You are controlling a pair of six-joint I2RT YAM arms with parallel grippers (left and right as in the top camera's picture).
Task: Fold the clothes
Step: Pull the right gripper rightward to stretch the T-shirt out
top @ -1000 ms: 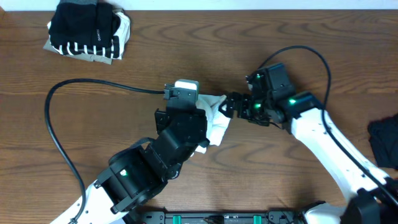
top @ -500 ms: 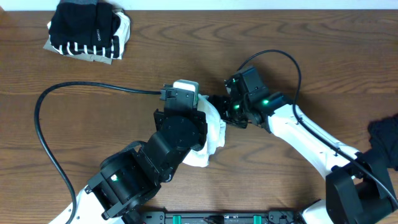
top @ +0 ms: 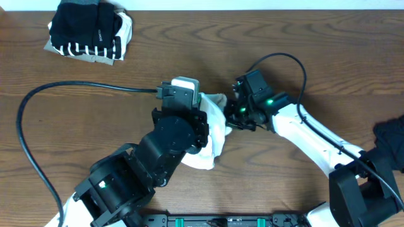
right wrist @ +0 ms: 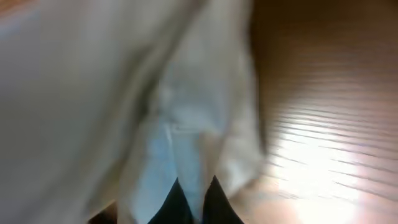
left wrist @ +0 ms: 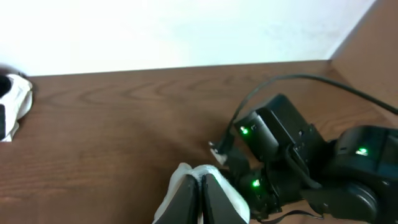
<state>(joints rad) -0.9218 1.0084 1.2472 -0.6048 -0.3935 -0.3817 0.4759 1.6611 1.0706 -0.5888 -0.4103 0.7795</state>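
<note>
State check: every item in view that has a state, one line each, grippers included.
white cloth garment: bunched mid-table, not folded, pinched by both grippers.
left gripper: shut on white cloth garment.
right gripper: shut on white cloth garment.
pile of black, striped and beige garments: folded, stacked at the far left corner, nothing touching it.
black garment: loose heap at the right edge, partly out of frame.

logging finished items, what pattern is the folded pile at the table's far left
The folded cloth pile is black with white stripes along one edge; overhead view.
</note>
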